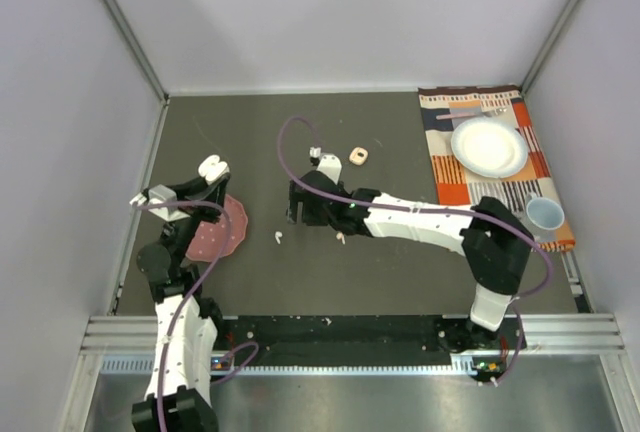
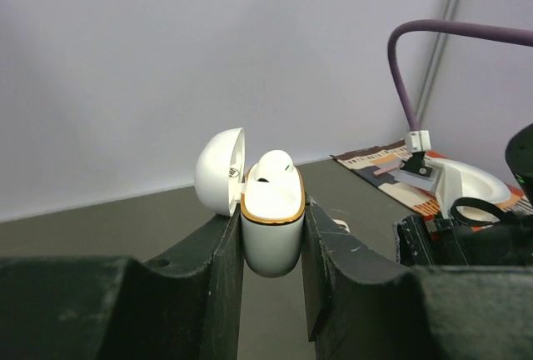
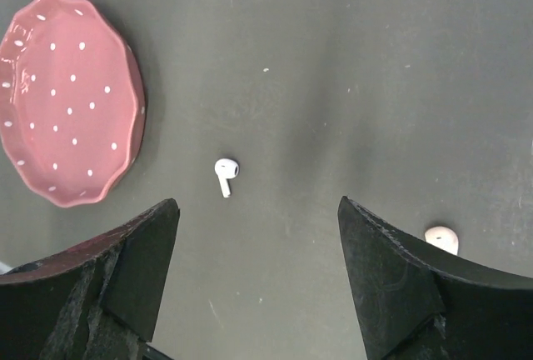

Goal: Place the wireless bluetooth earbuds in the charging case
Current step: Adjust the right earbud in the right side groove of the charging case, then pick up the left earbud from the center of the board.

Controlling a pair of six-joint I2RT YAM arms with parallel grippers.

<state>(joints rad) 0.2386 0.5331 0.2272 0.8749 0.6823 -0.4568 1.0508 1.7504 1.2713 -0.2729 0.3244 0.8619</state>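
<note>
My left gripper [image 2: 273, 220] is shut on a white charging case [image 2: 271, 227] with a gold rim, held upright above the table with its lid open. One white earbud [image 2: 271, 166] stands in it. In the top view this case [image 1: 213, 166] is over the pink plate's far edge. My right gripper [image 3: 258, 210] is open and empty above the table. A white earbud [image 3: 225, 171] lies just beyond its left finger. A pale earbud [image 3: 441, 237] peeks out behind its right finger. Both earbuds show in the top view, the white one [image 1: 278, 237] and the pale one [image 1: 341, 239], near the right gripper [image 1: 297, 208].
A pink dotted plate [image 1: 220, 229] lies at the left under my left arm. A small peach case [image 1: 358, 156] lies further back. A striped mat [image 1: 447, 174] at the right holds a white plate [image 1: 489, 146] and a cup [image 1: 545, 214].
</note>
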